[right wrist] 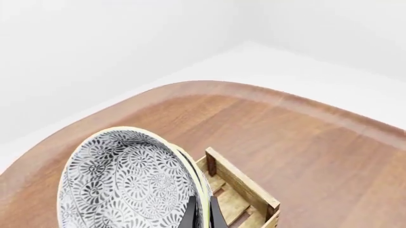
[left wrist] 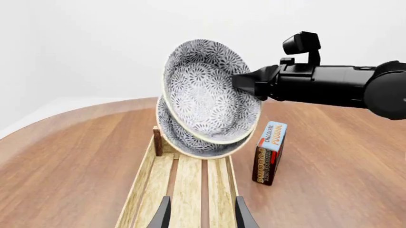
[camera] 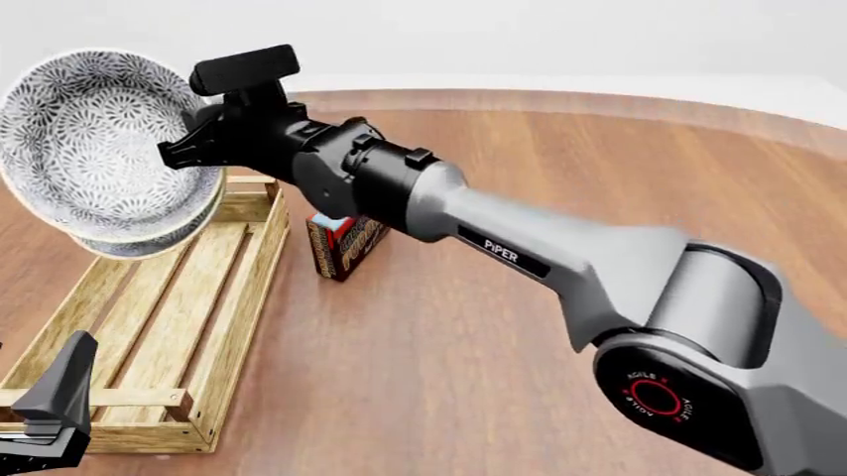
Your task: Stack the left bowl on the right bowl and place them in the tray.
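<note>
While tilted, bowls [camera: 99, 139] over tray [camera: 159, 307].

stacked bowls [left wrist: 209, 102] tilted above tray [left wrist: 187, 190]

Left bowl [camera: 95, 134] and right bowl [camera: 149, 238]: glazed ceramic look, white with dense grey floral print, smooth, soft sheen, thin cream rims.
Tray [camera: 146, 327]: pale unfinished-looking wooden slats, matt, visible grain; darker brown corner post [left wrist: 157, 141].
Desk [camera: 530, 178]: warm brown wood, streaked grain, smooth with a satin finish.
Pudding box [left wrist: 269, 152]: printed cardboard, slightly glossy, blue top, brown sides.
Right end effector [left wrist: 244, 83]: black plastic look, matt.
Right arm link [camera: 556, 253]: black painted shell, smooth, semi-gloss.
Left end effector [left wrist: 201, 216]: dark matt fingers.
</note>
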You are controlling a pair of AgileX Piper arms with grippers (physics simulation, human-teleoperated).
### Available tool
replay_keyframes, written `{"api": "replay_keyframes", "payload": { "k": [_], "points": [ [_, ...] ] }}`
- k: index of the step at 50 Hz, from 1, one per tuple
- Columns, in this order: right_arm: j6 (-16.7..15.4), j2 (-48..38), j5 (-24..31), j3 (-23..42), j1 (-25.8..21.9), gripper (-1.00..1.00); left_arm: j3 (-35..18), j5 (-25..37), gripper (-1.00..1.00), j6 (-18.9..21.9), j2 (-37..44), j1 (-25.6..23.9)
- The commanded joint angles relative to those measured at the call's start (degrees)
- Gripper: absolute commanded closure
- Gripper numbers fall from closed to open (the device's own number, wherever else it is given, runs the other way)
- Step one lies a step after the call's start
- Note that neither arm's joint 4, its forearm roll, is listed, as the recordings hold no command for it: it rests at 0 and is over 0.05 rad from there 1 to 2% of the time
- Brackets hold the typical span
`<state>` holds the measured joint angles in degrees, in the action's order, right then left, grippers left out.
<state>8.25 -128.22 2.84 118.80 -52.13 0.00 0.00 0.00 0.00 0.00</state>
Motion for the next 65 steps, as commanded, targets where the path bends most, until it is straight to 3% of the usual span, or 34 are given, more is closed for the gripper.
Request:
{"api": "replay_keyframes", "payload": {
  "k": [1,39,53,65],
  "points": [
    [3.2,-1.8,-4.8,-2.2,0.2,1.0,0.0,0.0,-1.0,0.0,0.0,0.0],
    [7.5,-9.6,-8.9,-0.2,0.3,1.0,0.0,0.0,-1.0,0.0,0.0,0.0],
    [7.8,-11.1,-11.2,-0.9,-1.0,1.0,0.0,0.0,-1.0,0.0,0.0,0.0],
    [7.1,-13.3,-9.6,1.9,-1.5,1.0,0.0,0.0,-1.0,0.0,0.0,0.0]
  ]
}}
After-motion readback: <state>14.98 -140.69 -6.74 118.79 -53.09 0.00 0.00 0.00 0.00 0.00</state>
